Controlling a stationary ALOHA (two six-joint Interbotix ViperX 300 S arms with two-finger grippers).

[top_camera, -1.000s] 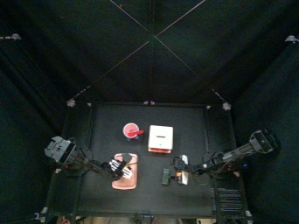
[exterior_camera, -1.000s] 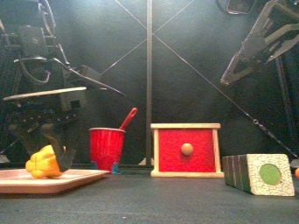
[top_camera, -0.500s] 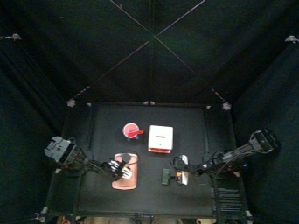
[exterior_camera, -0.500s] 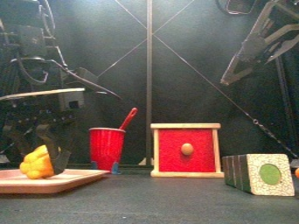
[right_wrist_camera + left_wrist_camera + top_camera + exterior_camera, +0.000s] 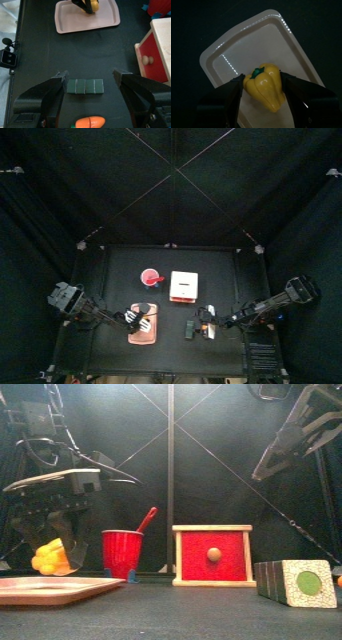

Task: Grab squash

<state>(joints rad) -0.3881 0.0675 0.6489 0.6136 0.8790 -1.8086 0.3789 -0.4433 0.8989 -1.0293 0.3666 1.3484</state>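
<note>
The left end effector point(image 5: 54, 544) is holding a yellow squash point(image 5: 51, 557) between its two jaws, clear of the pink tray point(image 5: 54, 589) lying beneath it at the left of the black worktop point(image 5: 187, 619). In the left wrist view the squash point(image 5: 264, 86), green stem end pointing away from the camera, is sitting between the widely set jaws, which are pressing on its flanks, with the tray point(image 5: 244, 55) showing empty behind it. From the front, the vegetable is hanging above the tray's surface with a visible gap under it.

Just beside the tray, a red cup point(image 5: 122, 552) with a red utensil leaning in it is standing next to a red box with a wooden frame and a small knob point(image 5: 213, 555). A dark green block point(image 5: 297, 582) is resting at the worktop's right.

The right end effector point(image 5: 90, 80) is hanging high at the right, its jaws spread and holding nothing, looking down on a green block point(image 5: 85, 86) and an orange carrot-like piece point(image 5: 90, 122).
</note>
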